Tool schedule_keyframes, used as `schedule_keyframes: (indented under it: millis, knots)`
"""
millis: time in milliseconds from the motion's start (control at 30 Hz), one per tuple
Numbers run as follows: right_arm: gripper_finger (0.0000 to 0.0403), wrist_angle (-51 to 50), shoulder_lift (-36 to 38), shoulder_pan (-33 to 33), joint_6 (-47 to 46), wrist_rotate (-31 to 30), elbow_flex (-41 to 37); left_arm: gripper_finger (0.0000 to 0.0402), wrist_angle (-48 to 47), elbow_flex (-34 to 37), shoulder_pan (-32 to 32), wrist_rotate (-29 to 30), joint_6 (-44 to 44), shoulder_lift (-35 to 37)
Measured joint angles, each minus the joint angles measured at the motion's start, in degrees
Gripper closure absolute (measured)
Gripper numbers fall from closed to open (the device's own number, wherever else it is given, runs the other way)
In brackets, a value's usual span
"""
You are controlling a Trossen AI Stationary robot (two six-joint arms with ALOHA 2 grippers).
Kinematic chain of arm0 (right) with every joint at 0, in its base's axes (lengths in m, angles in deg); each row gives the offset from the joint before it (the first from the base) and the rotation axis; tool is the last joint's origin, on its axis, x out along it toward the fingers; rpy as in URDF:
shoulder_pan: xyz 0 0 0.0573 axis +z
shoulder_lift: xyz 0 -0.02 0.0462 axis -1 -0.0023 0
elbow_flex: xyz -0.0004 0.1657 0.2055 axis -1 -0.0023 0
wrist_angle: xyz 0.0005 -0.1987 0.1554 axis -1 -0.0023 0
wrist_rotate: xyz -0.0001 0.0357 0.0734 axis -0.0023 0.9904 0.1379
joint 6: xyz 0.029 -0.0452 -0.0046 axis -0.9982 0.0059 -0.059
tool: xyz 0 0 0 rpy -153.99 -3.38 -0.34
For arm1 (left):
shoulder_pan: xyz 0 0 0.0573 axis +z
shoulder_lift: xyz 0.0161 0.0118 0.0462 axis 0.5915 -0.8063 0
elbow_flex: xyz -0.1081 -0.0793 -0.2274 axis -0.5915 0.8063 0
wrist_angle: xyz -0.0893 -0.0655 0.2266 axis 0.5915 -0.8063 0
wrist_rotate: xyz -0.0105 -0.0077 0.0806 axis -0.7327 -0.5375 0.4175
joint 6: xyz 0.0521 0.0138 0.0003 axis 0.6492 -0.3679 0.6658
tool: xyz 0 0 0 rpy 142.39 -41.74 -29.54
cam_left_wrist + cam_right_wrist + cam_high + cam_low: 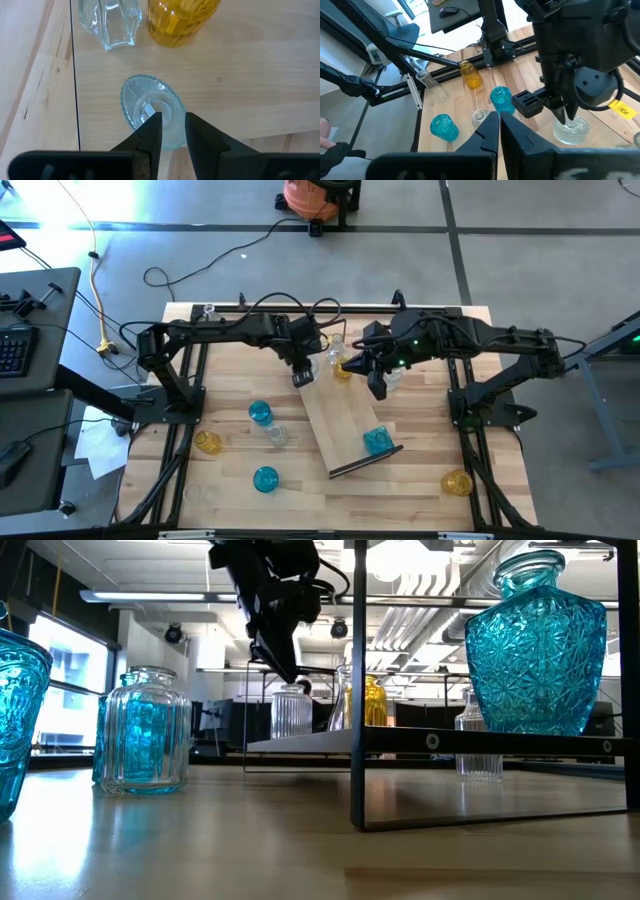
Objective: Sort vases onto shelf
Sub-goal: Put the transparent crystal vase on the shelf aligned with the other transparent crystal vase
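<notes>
**Left jaws parted over a clear vase on the shelf**

High view: the shelf (345, 430) lies slantwise in the middle of the surface (400, 490), one dark-framed end toward the near edge. The left gripper (303, 377) hangs over the shelf's far end, directly above a clear vase (307, 366). In the left wrist view its jaws stand a little apart, one finger (150, 135) just beside the rim of the clear vase's mouth (152, 107), the other off to the side; nothing is clamped. The vase stands upright on the shelf board, near its long edge. Just beyond it on the shelf are an amber vase (175, 20) and another clear vase (112, 22), side by side.

The right gripper (378, 387) hovers near the far end of the shelf, close to the left one, jaws pressed together and empty.

A blue vase (377, 441) stands on the shelf's near end. Off the shelf, on the surface, are two more blue vases (260, 413) (265, 478), a small clear one (277, 434), and two amber ones (207, 442) (456, 481)
</notes>
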Motion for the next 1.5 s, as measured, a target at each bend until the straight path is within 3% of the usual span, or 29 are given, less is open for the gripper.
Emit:
schedule_keyframes:
  millis: [467, 633, 867, 1133, 1500]
  knots:
    - [0.0402, -0.02, 0.02, 0.45, -0.24, -0.31, 0.00, 0.0299, -4.87, -0.04, -0.39, 0.00, -0.14, 3.35]
    - [0.0402, -0.02, 0.02, 0.45, -0.12, -0.70, 0.00, 0.0322, -6.97, -0.04, -0.94, -2.88, 0.51, 4.46]
    - [0.0402, -0.22, 0.02, 0.43, -0.09, -1.61, 0.00, 0.0396, -9.28, 0.07, -2.77, -2.96, 2.01, 3.61]
    - [0.0402, -0.46, 0.02, 0.45, -0.07, -1.62, 0.00, 0.0400, -8.77, 0.41, -2.25, -2.36, 0.83, 3.72]
    - [0.0402, -0.43, 0.02, 0.45, -0.07, -1.62, 0.00, 0.0401, -5.79, 6.89, -3.72, -2.80, -3.82, 3.69]
